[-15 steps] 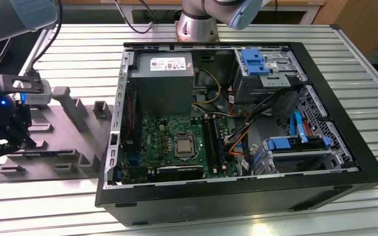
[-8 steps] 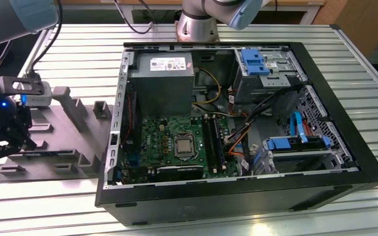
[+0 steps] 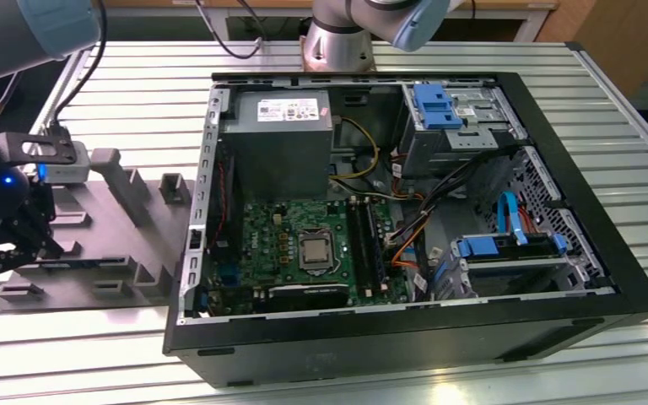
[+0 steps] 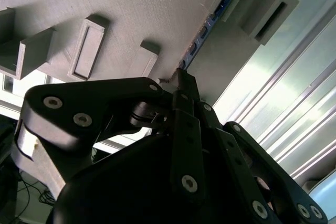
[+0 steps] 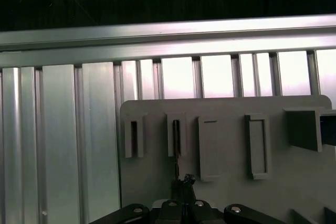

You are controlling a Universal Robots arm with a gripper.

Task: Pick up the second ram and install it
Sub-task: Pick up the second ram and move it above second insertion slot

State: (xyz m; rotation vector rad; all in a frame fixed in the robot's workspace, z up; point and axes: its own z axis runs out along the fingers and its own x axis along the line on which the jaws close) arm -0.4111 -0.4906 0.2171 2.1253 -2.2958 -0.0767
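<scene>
My gripper [image 3: 14, 251] hangs over the near end of the grey fixture block [image 3: 105, 240] at the exterior view's left. The second ram [image 4: 207, 22] is a thin dark stick seen edge-on, standing in the fixture block [image 4: 131, 9] between two of its upright posts. The gripper [image 4: 178, 80] has its fingers drawn together by the end of the stick. In the first wrist view the ram [image 5: 177, 141] runs as a narrow dark line from the gripper [image 5: 182, 183] into a slotted post of the fixture block [image 5: 223, 109].
An open computer case [image 3: 414, 337] lies to the exterior view's right of the fixture, with a green motherboard [image 3: 284, 228] and long black memory slots [image 3: 364, 245] inside. The power supply [image 3: 277, 139], cables and blue drive bays [image 3: 437, 105] crowd the case. Ribbed aluminium table [image 3: 65, 346] lies all around.
</scene>
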